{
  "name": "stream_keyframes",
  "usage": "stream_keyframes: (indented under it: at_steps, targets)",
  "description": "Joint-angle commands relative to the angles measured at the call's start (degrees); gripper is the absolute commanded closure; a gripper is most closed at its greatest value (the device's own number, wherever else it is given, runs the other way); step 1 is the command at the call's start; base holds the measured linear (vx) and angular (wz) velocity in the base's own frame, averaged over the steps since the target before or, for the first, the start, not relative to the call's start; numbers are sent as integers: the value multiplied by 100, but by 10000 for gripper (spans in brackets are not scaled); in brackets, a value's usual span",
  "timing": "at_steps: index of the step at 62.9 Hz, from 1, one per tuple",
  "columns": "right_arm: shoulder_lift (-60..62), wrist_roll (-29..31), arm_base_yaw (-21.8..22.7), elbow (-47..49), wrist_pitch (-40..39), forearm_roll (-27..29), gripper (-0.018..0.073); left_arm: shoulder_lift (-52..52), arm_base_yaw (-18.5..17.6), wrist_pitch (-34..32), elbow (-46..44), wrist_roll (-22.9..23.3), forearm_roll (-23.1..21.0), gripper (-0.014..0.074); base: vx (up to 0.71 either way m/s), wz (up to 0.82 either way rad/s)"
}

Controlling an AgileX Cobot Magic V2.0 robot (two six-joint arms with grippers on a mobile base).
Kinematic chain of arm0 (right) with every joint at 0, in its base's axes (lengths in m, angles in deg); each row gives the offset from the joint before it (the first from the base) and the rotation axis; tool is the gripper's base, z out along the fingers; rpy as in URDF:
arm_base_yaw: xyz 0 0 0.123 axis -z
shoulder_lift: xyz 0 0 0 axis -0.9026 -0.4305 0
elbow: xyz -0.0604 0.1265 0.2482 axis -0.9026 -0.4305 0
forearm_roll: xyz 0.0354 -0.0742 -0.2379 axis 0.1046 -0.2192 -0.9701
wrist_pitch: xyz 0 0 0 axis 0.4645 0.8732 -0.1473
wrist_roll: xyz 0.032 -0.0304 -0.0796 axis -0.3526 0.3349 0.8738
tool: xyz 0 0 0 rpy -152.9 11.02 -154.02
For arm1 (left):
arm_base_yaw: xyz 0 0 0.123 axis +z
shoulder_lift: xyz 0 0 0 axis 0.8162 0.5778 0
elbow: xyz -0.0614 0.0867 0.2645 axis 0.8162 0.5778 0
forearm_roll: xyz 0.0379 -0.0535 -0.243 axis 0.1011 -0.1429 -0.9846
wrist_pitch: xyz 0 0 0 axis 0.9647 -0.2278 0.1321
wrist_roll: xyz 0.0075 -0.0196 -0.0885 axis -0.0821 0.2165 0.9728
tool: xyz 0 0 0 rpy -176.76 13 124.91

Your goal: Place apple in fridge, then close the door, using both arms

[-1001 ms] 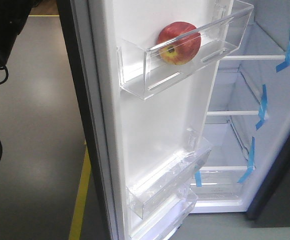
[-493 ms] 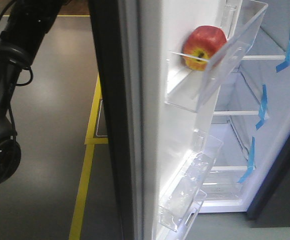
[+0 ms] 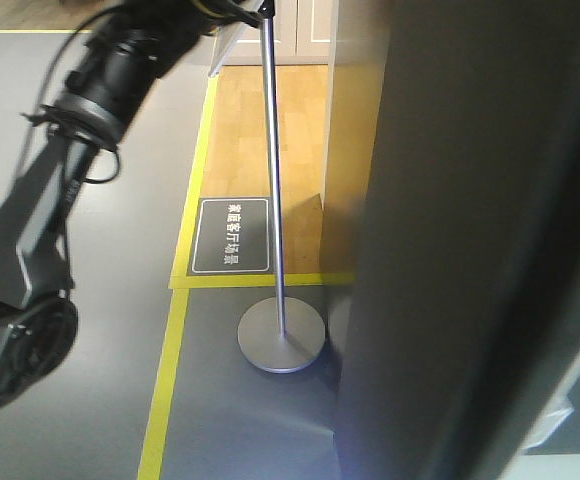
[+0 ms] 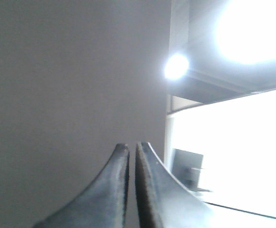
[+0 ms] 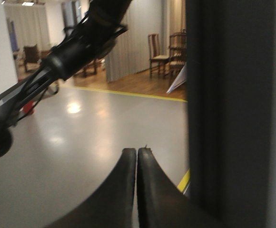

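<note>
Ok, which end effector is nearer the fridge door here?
Left, probably. The left end effector points straight at the door, its grey face filling the left of its wrist view; the right end effector has the door beside it, open floor ahead.

The matte black arm (image 3: 32, 235) carries thin black cables (image 3: 92, 176); the jaws are dark, curved blades.

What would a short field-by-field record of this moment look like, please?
door: dark face fills the front view's right side; bright sliver at lower right
apple: not in view
left gripper: fingers together, empty
right gripper: fingers together, empty, beside the door
left arm: raised at the left
floor: pole stand, dark sign, yellow line
</note>
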Motion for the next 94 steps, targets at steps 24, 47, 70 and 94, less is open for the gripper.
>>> stream_keyframes:
  at_steps: [24, 47, 70, 94]
  targets:
    - [-2980, 1187, 12, 1261, -2617, 263, 170, -439, 1075, -752, -377, 49, -385, 555, 0, 0]
    - [-5425, 1230, 12, 2655, -4519, 426, 67, -439, 1407, -752, -377, 49, -441, 555, 0, 0]
    - [-6596, 1209, 12, 3569, -5333, 443, 85, -439, 1664, -746, -377, 49, -266, 555, 0, 0]
    - [-7775, 1214, 12, 4660, -5401, 443, 88, -439, 2119, -746, -377, 49, -202, 555, 0, 0]
